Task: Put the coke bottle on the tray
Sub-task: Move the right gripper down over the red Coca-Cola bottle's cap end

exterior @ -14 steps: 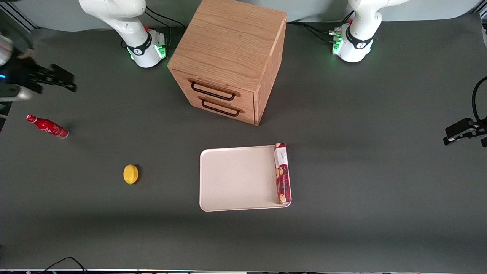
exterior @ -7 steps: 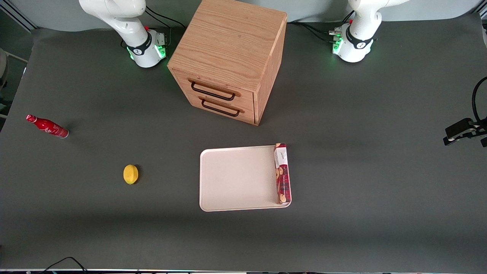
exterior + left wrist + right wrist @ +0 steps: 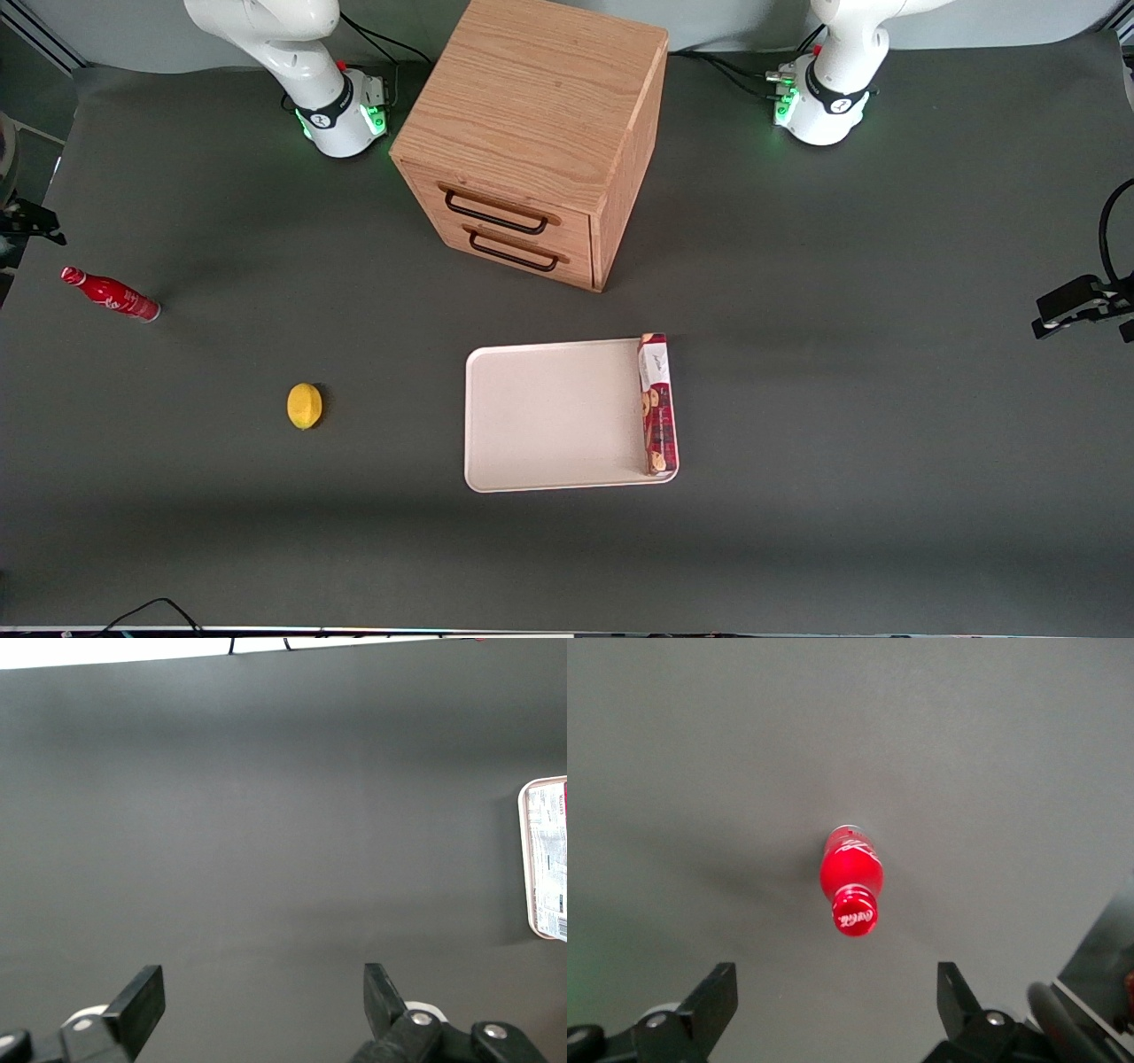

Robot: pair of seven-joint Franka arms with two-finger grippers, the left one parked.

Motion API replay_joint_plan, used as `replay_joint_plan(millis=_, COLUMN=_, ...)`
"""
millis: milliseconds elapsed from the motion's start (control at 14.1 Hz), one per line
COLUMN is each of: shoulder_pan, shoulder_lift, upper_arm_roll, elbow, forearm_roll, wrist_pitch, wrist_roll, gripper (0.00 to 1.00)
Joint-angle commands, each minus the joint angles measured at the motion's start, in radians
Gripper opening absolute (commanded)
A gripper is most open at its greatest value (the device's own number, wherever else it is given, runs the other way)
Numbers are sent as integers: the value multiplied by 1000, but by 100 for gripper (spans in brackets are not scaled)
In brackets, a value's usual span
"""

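Coke bottle point(image 3: 110, 294) stands upright on the desk point(image 3: 797, 549) at the working arm's end, well apart from the tray point(image 3: 549, 416). A lemon point(image 3: 305, 406) sits between bottle and tray, nearer the front camera than the bottle. The biscuit packet point(image 3: 656, 404) lies along the tray's edge toward the parked arm; the rest of the tray is bare.

Gripper point(image 3: 833, 1010) hangs above the bottle, fingers spread wide, holding nothing. In the wrist view the red cap point(image 3: 855, 912) points up at the camera, roughly centred between the two fingers point(image 3: 709, 1001). In the front view only a dark piece of the arm shows at the picture's edge.

Step in hand, as judged: approach for the grasp. To do well: descend straight, keep the cap centred, close on the body below the neck rather than the cap. The bottle is slim and tall, so an off-centre touch would likely tip it. Carry above the lemon; set down on the bare tray area.
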Motion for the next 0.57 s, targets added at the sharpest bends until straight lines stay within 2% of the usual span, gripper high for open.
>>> replay_joint_plan(millis=0, shoulder_pan=-15, shoulder_lift=43, upper_arm_roll=-29, elbow=-63, forearm_roll=91, wrist_pitch=121, wrist_roll=-144, gripper=98)
replay_joint_plan(millis=212, shoulder_pan=-17, shoulder_lift=122, upper_arm_roll=-36, elbow=-58, forearm_roll=233, wrist_pitch=182, wrist_roll=-273, gripper=90)
replay_joint_plan(millis=495, shoulder_pan=-9, shoulder_lift=131, upper_arm_roll=-37, elbow=-53, forearm_roll=247, wrist_pitch=184, wrist_roll=-296, gripper=66)
